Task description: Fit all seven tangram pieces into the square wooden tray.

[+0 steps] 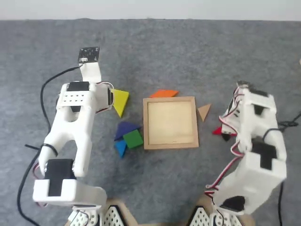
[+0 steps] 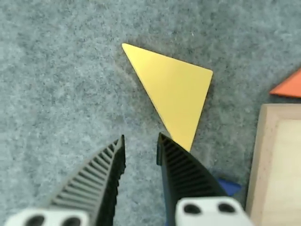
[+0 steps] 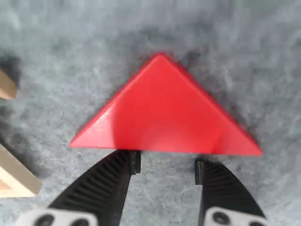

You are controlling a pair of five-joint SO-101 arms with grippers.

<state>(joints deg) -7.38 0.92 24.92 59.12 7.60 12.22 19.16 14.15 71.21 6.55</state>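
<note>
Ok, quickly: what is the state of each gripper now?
Left gripper: open, holding nothing, by the yellow triangle.
Right gripper: open, holding nothing, at the red triangle.

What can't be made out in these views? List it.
High view: red triangle mostly hidden by the right arm.
Left wrist view: orange piece and wooden tray cut off by the edge; blue piece mostly behind the left gripper.

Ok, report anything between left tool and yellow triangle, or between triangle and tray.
Nothing visible. The open left tool is right at the yellow triangle, and only bare carpet lies between triangle and wooden tray.
</note>
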